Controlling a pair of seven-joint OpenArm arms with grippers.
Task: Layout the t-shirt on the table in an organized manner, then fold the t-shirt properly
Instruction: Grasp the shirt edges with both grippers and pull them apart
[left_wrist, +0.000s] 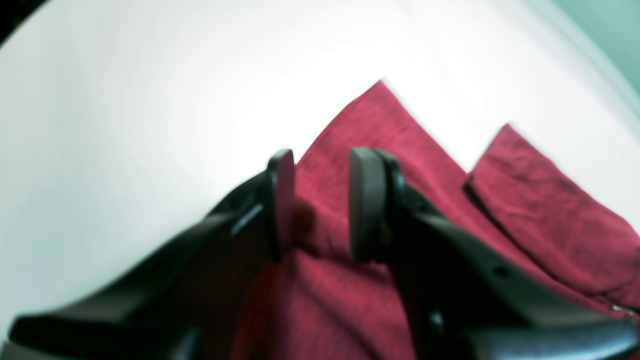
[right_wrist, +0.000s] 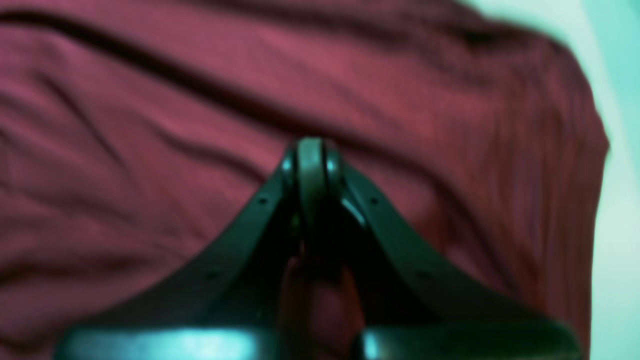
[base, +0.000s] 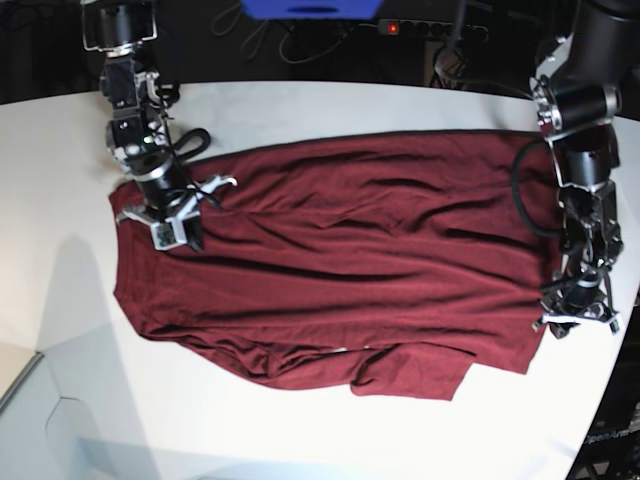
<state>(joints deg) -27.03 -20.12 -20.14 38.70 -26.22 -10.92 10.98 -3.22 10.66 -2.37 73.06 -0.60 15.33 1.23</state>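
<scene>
While the t-shirt (base: 350, 270) lies across the table (base: 300, 110), our left gripper (left_wrist: 320, 205) is spread apart and our right gripper (right_wrist: 311, 165) is pinched closed.

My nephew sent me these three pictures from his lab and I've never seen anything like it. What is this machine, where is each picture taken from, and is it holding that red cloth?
It is a robot with two arms, each ending in a claw. The wide picture looks down from above on a white table with a dark maroon t-shirt spread across it, still wrinkled.

The other two pictures come from small cameras mounted on the wrists, looking along the claws. In the left wrist view, the left claw is open, its two fingers apart over a corner of the shirt. In the right wrist view, the right claw is shut, over the cloth; the picture is too blurred to tell whether it pinches any fabric.

In the wide view, the left claw is on the right, the right claw on the left.
</scene>
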